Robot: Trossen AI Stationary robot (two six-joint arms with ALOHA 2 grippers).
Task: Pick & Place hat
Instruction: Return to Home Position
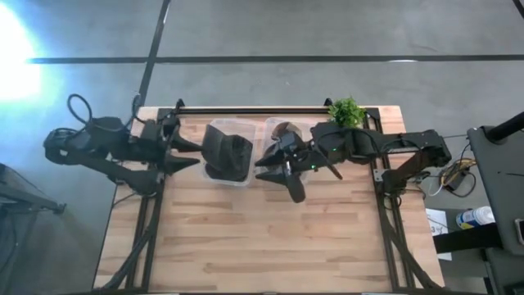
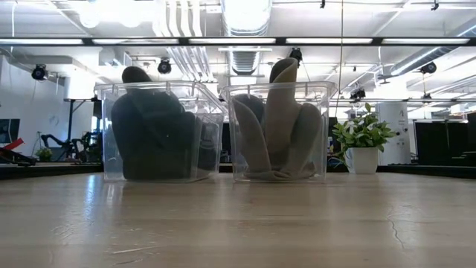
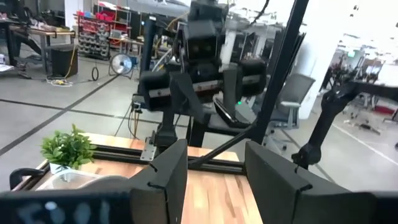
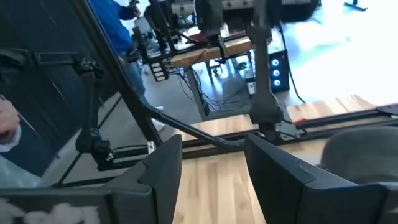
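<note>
Two clear bins stand side by side at the table's far middle. The left bin (image 1: 229, 156) (image 2: 156, 134) holds dark hats piled above its rim. The right bin (image 1: 278, 135) (image 2: 277, 130) holds grey hats (image 2: 274, 126) standing on edge, one poking over the rim (image 2: 284, 71). My left gripper (image 1: 195, 154) (image 3: 214, 149) hovers open just left of the dark bin, pointing right. My right gripper (image 1: 260, 168) (image 4: 211, 146) hovers open above the grey bin's near side, pointing left. A grey hat crown (image 4: 357, 152) shows beside its fingers.
A small potted plant (image 1: 346, 111) (image 2: 362, 138) stands at the table's far right corner. A black rail (image 1: 254, 107) runs along the far edge. Bare wood lies across the near half (image 1: 262, 238). A person in blue (image 4: 121, 28) stands in the room beyond.
</note>
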